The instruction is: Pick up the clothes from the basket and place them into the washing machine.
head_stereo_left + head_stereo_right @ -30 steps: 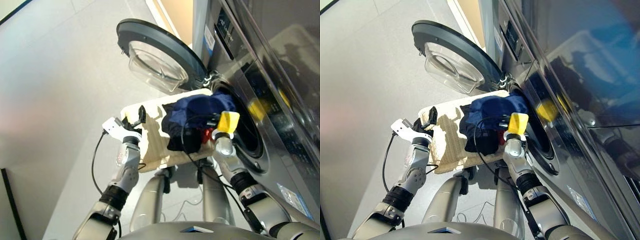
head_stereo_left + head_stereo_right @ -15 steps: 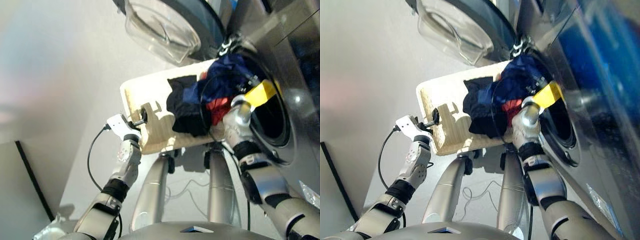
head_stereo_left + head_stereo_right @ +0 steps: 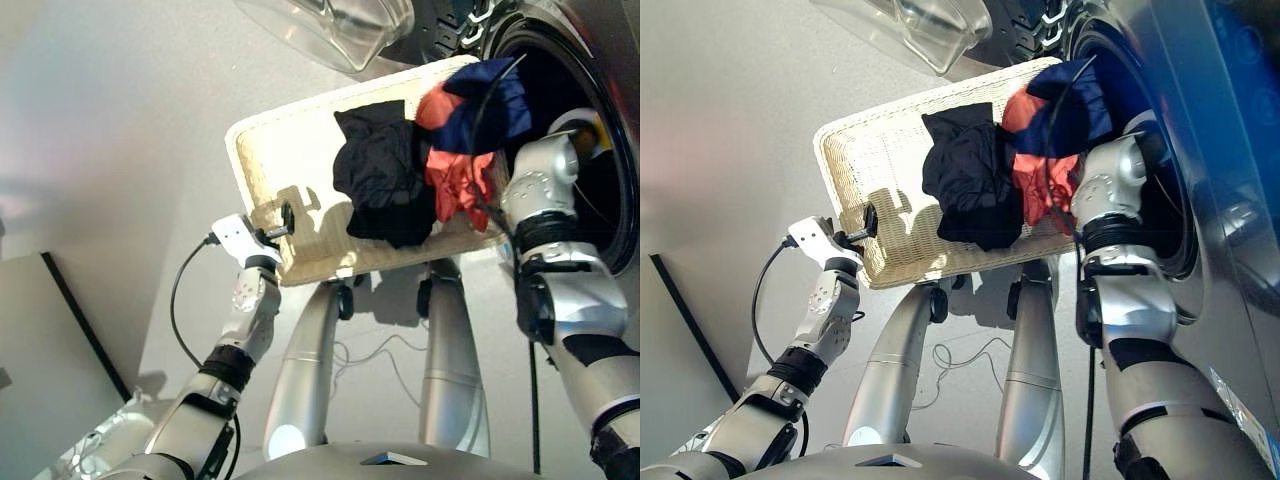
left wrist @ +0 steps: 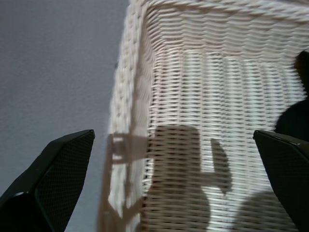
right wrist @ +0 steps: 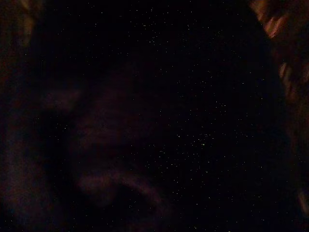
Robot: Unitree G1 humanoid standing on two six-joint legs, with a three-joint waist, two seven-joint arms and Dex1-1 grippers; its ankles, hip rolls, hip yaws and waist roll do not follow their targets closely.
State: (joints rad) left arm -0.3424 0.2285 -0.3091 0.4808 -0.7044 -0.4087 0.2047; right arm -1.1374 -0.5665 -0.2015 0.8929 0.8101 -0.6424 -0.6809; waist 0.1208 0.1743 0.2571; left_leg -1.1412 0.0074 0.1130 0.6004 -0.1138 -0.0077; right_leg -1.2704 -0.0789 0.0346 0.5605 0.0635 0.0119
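The cream-white basket (image 3: 245, 175) stands in front of the washing machine's drum mouth (image 3: 565, 60). A black garment (image 3: 380, 180) lies in its middle, with a coral-red one (image 3: 455, 175) beside it on the machine's side. The navy blue garment (image 3: 490, 100) hangs from the basket's far right corner into the drum mouth. My right arm (image 3: 540, 185) reaches into the drum, where its gripper is hidden; the right wrist view is dark. My left gripper (image 3: 283, 220) is open over the basket's near left corner, holding nothing.
The machine's open door with its glass bowl (image 3: 330, 25) hangs just beyond the basket's far side. A loose cable (image 3: 375, 365) lies on the floor between my legs. A dark panel (image 3: 70, 350) stands at the near left.
The camera has tilted. My right arm went from the clothes pile into the drum, and the navy garment moved with it to the drum mouth, uncovering the coral-red one. The left gripper stayed put.
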